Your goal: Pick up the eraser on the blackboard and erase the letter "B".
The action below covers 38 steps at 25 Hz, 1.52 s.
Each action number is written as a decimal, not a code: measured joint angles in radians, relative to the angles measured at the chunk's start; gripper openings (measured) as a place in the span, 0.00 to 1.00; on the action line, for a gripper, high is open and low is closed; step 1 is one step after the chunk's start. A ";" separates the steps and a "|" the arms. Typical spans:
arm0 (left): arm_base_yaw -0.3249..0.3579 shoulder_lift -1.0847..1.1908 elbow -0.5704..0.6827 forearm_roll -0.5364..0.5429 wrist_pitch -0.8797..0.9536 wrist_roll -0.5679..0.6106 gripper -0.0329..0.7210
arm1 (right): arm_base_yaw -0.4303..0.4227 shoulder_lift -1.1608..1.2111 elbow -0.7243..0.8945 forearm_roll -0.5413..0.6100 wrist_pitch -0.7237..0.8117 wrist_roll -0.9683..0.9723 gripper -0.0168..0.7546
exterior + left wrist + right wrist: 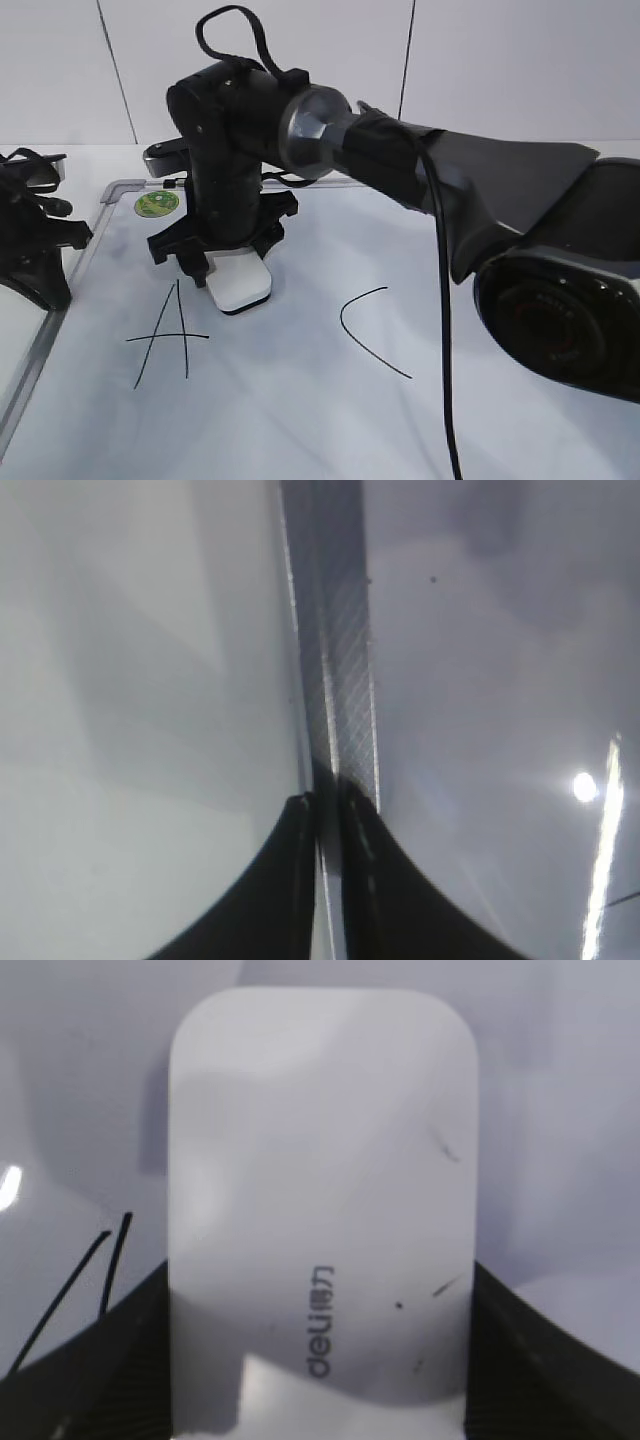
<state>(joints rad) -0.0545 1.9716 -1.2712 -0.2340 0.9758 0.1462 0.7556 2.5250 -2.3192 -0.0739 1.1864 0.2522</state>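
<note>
The white eraser (240,285) lies flat on the blackboard (330,430), between the black "A" (165,340) and the black "C" (365,330). My right gripper (222,262) reaches across from the right and is shut on the eraser's sides. In the right wrist view the eraser (320,1180) fills the space between the right gripper's (320,1360) fingers, with strokes of the "A" (65,1295) to its left. No letter "B" shows in any view. My left gripper (45,270) rests at the board's left edge, shut and empty (328,800).
A round green sticker (157,203) sits in the board's far left corner. The board's grey metal frame (335,680) runs under the left gripper. The right arm's big dark body (520,230) covers the right side of the exterior view.
</note>
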 joint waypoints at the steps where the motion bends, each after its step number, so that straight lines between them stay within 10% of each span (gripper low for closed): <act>1: 0.000 0.000 0.000 -0.002 -0.002 0.000 0.07 | -0.012 0.001 0.000 0.010 0.000 0.003 0.73; 18: 0.000 0.000 0.000 -0.006 -0.014 0.000 0.07 | -0.254 0.009 -0.006 -0.067 -0.023 0.019 0.73; 38: 0.000 0.000 0.000 -0.002 -0.014 0.000 0.07 | 0.006 0.011 -0.008 0.008 -0.017 -0.087 0.73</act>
<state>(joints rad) -0.0545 1.9716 -1.2712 -0.2357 0.9623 0.1462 0.7613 2.5357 -2.3270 -0.0664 1.1695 0.1650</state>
